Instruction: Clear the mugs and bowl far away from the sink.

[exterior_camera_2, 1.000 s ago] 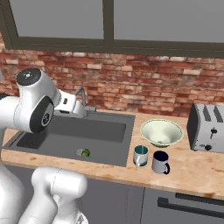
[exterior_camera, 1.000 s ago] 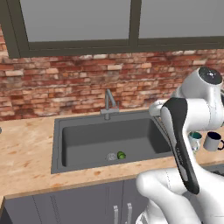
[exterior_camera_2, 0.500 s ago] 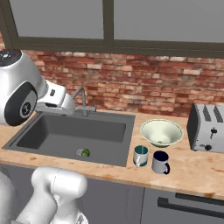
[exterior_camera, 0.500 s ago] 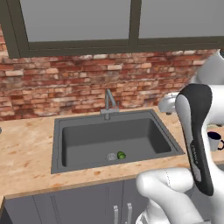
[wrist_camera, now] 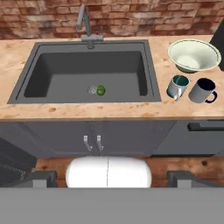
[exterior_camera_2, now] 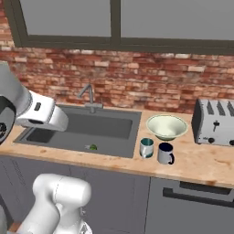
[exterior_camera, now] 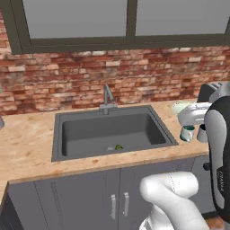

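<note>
The dark grey sink (wrist_camera: 52,74) with its slim faucet (wrist_camera: 84,21) lies in the wooden counter. Just right of it stand the teal-inside mug (wrist_camera: 177,86) and the navy-inside mug (wrist_camera: 202,90), with the wide pale bowl (wrist_camera: 194,54) behind them. The right base view has the bowl (exterior_camera_2: 167,126), teal mug (exterior_camera_2: 146,147) and navy mug (exterior_camera_2: 165,153) in the same group. In the left base view my arm partly hides the bowl (exterior_camera: 179,108) and navy mug. My gripper (wrist_camera: 112,178) is open, high above and in front of the counter, holding nothing.
A silver toaster (exterior_camera_2: 215,121) stands at the counter's right end past the bowl. A small green thing (wrist_camera: 101,89) lies by the sink's drain. Wooden counter (exterior_camera: 27,139) stretches left of the sink. Grey cabinet doors (wrist_camera: 92,138) run under it, and a brick wall behind.
My arm has swung up and back from over the sink, its upper part sliding to the edges of both base views. Mugs and bowl have stayed put, but both base cameras have shifted slightly. The gripper stays open.
</note>
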Motion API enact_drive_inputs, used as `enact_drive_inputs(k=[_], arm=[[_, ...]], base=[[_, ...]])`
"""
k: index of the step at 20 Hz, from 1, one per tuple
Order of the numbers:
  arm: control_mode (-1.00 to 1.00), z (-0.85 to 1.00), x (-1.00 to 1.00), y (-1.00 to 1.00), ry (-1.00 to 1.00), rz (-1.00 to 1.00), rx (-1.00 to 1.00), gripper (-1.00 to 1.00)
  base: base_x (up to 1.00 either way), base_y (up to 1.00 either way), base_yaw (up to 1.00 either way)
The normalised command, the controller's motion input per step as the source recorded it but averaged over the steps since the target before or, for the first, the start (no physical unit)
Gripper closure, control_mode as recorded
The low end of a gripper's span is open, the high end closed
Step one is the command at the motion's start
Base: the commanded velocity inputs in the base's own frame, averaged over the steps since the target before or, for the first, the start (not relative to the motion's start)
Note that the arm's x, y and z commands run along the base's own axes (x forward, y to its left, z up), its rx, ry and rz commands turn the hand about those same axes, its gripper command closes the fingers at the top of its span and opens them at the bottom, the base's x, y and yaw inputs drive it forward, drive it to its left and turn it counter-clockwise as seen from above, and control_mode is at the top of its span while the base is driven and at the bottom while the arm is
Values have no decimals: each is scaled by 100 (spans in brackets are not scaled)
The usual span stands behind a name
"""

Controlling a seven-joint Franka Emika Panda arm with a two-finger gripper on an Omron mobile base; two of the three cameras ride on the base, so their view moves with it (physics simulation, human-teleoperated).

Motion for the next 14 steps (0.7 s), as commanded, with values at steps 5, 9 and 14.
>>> enact_drive_inputs(k=[5, 9, 14], arm=[[100, 0, 0, 0, 0, 0, 0, -100], [100, 0, 0, 0, 0, 0, 0, -100], [100, 0, 0, 0, 0, 0, 0, -100]], base=[[-21, -64, 0], [4, -83, 0], [48, -55, 4]])
